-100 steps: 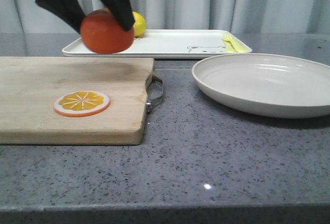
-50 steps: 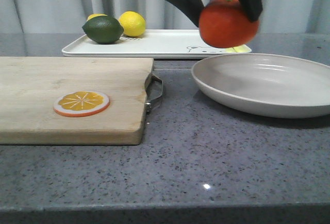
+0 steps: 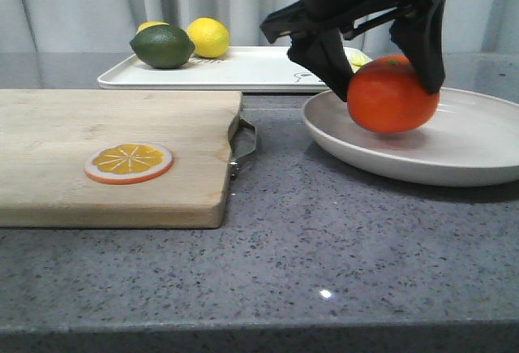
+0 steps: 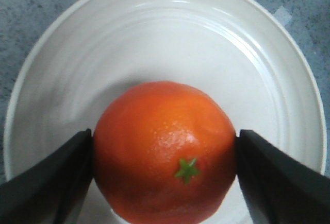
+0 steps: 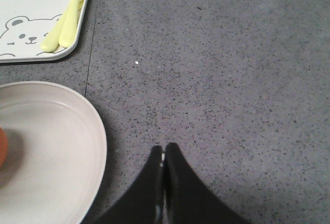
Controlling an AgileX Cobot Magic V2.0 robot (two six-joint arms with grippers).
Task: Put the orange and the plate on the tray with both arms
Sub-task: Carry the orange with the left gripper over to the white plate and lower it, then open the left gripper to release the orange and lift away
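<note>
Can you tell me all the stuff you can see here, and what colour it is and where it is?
orange: one, orange-red, over the plate, gripped by the left claw
plate: one, off-white, on the counter, right of the cutting board
tray: one, white with a bear face, at the back
avocado: one, dark green, on the tray's left end
lemons: two, yellow, behind and beside the avocado
fork and spoon: pale yellow, on the tray's right end
cutting board: one, wooden, front left
orange slice: one, on the board
counter: grey, speckled
left claw: black, shut on the orange
right claw: black, shut, over bare counter beside the plate
</note>
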